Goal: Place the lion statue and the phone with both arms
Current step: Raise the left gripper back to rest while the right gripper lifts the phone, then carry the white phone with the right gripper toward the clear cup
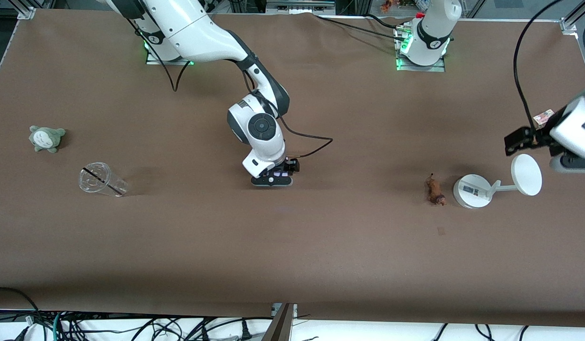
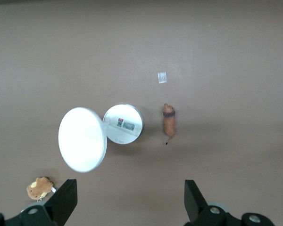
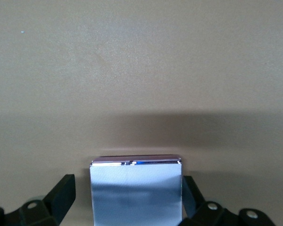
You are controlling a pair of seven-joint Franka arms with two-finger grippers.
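Observation:
The phone (image 3: 136, 193), flat with a pale lavender face, lies on the brown table at its middle. My right gripper (image 1: 272, 180) is down at the table, open, its fingers (image 3: 62, 190) on either side of the phone (image 1: 278, 174), a gap showing at one finger. The lion statue (image 1: 435, 191), small and reddish-brown, lies toward the left arm's end, beside a white stand's round base (image 1: 471, 191). My left gripper (image 1: 522, 142) hangs open and empty above the table near the stand's disc (image 1: 526, 174). In the left wrist view the lion statue (image 2: 169, 123) lies well below the left gripper (image 2: 130, 193).
A grey-green plush toy (image 1: 46, 138) and a clear cup (image 1: 101, 180) on its side lie toward the right arm's end. A tan plush toy (image 2: 39, 188) sits near the stand's disc (image 2: 82, 139). A small square scrap (image 2: 162, 77) lies nearer the front camera than the lion.

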